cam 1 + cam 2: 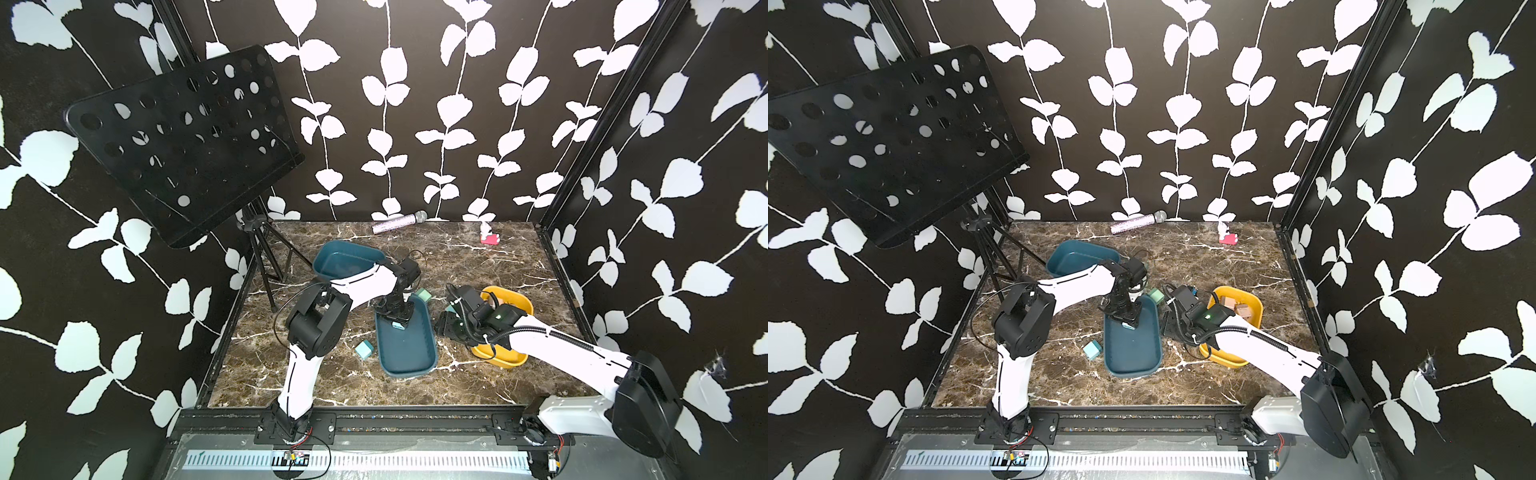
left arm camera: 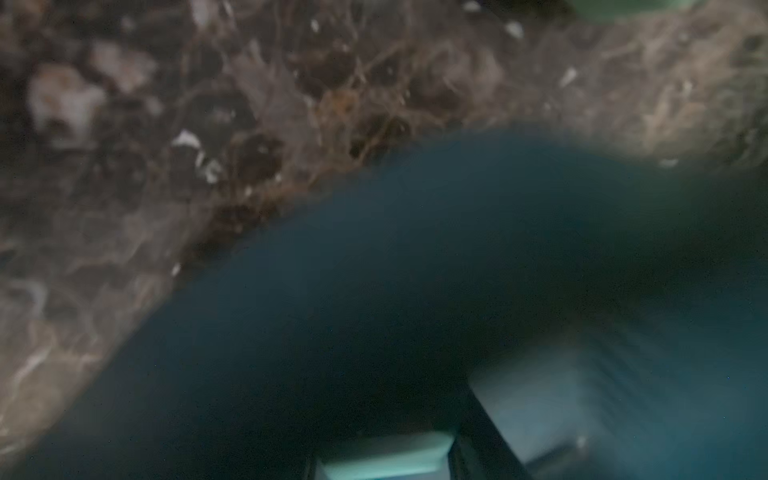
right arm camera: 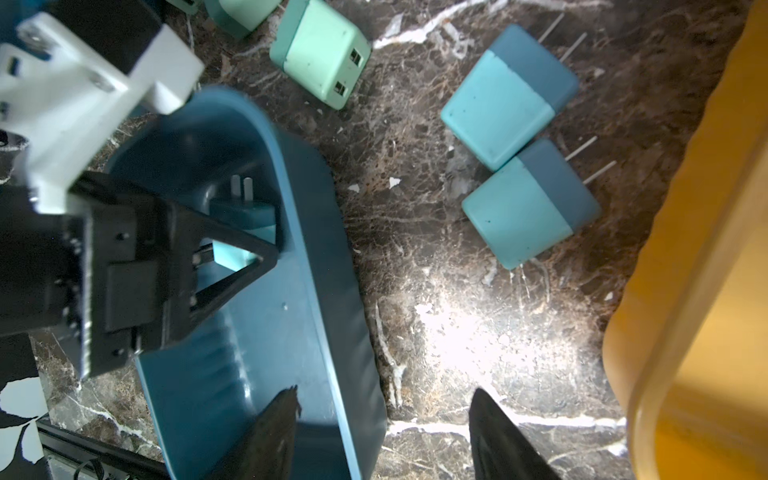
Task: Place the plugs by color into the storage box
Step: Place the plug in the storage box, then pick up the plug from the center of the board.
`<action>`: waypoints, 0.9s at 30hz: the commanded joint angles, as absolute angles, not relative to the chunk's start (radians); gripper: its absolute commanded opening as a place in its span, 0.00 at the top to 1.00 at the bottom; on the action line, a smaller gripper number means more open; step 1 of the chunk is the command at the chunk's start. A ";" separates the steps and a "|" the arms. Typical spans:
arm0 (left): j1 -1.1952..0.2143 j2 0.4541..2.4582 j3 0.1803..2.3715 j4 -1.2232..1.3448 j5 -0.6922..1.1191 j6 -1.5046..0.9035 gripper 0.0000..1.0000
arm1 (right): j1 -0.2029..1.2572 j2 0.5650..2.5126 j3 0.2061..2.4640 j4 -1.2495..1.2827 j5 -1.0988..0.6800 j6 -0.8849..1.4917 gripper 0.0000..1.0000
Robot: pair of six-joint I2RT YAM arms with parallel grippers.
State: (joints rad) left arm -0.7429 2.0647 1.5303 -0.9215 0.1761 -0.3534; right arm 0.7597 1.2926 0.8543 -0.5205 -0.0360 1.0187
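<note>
One folded L arm (image 1: 361, 286), gripper (image 1: 397, 323) down in teal tray (image 1: 409, 357) (w/ blue plug (image 3: 232, 254))

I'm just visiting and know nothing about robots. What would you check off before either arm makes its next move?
1. The left gripper above the middle teal tray: ok.
2. The light blue plug between its jaws resting on the tray floor: cannot tell.
3. The right gripper open and empty: ok.
4. Two loose light blue plugs in its wrist view, nothing on them: ok.
5. Only beige plugs showing in the yellow tray: ok.
6. Everything sorted: not ok; a mint plug lies on the table.
</note>
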 commanded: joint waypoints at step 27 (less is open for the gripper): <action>-0.556 1.514 1.349 -1.162 0.007 -0.228 0.23 | 0.767 1.305 0.830 -0.482 -0.030 1.035 0.35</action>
